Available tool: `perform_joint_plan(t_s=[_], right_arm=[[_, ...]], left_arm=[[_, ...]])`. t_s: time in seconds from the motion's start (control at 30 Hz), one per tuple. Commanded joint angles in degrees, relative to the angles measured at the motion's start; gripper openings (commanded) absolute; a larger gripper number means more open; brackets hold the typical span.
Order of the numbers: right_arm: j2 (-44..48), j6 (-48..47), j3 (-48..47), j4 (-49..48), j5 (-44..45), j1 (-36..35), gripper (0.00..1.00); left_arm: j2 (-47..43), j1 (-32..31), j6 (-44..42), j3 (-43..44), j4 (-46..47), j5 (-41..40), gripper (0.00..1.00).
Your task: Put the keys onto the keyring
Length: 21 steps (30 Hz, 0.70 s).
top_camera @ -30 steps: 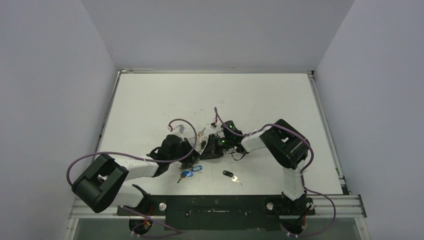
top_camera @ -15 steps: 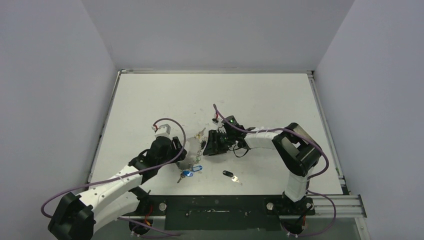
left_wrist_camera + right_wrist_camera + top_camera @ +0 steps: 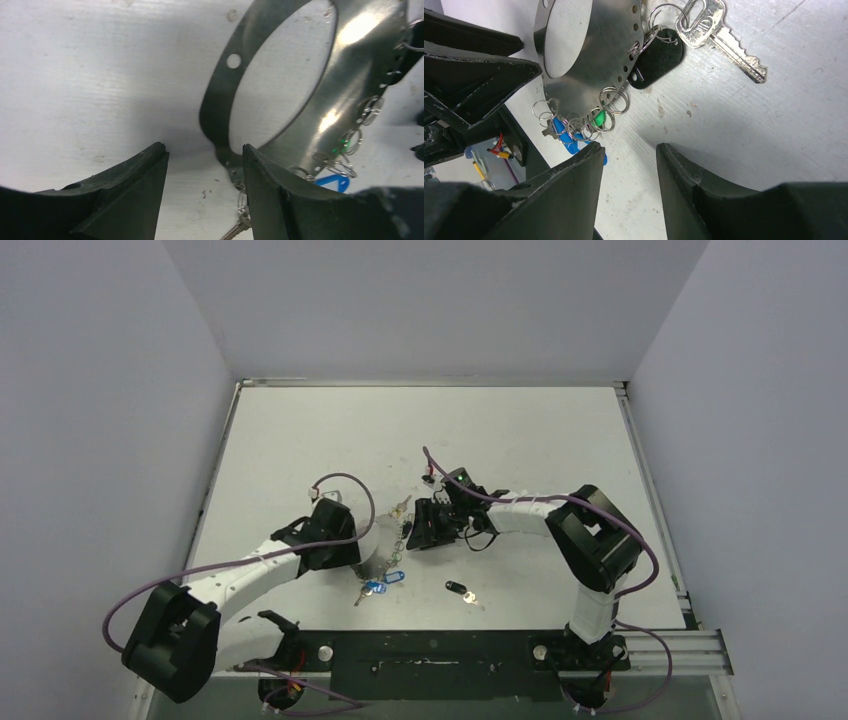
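Note:
The keyring (image 3: 350, 65) is a wide silvery metal band bent into a loop, with small holes along its edge, and it rests on the white table (image 3: 300, 440). Small split rings hang from it, carrying a blue tag (image 3: 330, 181), a green tag (image 3: 599, 118), a black tag (image 3: 656, 57) and a silver key (image 3: 719, 27). My left gripper (image 3: 202, 150) is open at the band's lower end, with the band's edge between its fingers. Open too, my right gripper (image 3: 630, 147) stands on the band's other side and holds nothing. A black-headed key (image 3: 458, 589) lies loose near the front edge.
From above, the keyring (image 3: 378, 556) lies between the left gripper (image 3: 352, 552) and the right gripper (image 3: 418, 527). Blue tags (image 3: 384, 583) trail toward the front. Purple cables loop over both arms. A black rail (image 3: 430, 650) runs along the near edge.
Both grippers have opened and let go of the keyring. The left arm has swung back to the left; the right gripper has shifted only slightly.

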State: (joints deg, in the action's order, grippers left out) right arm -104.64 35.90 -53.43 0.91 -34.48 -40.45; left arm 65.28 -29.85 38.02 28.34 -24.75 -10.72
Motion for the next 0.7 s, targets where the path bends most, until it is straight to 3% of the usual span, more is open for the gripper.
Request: perform_joint_plan(t_s=[0.0, 0.13, 0.3, 0.6, 0.67], right_arm=[[-2.98, -2.86, -0.01, 5.53, 6.12, 0.32, 0.46], [-3.51, -3.08, -0.39, 5.74, 5.92, 0.19, 0.46], [-3.80, -3.29, -0.71, 5.95, 5.77, 0.28, 0.45], [-2.73, -3.37, -0.55, 5.86, 5.09, 2.29, 0.46], [-2.04, -3.37, -0.25, 5.77, 4.72, 3.27, 0.46]], left_arm=[[4.85, -0.48, -2.33, 3.75, 1.03, 2.48, 0.54], [12.41, -2.14, -4.56, 8.98, -2.66, -1.14, 0.50], [18.29, -4.88, -5.32, 11.99, -5.27, -3.29, 0.27], [17.60, -7.13, -6.45, 13.57, -4.55, -5.15, 0.01], [16.59, -7.43, -6.90, 13.63, -3.71, -5.10, 0.00]])
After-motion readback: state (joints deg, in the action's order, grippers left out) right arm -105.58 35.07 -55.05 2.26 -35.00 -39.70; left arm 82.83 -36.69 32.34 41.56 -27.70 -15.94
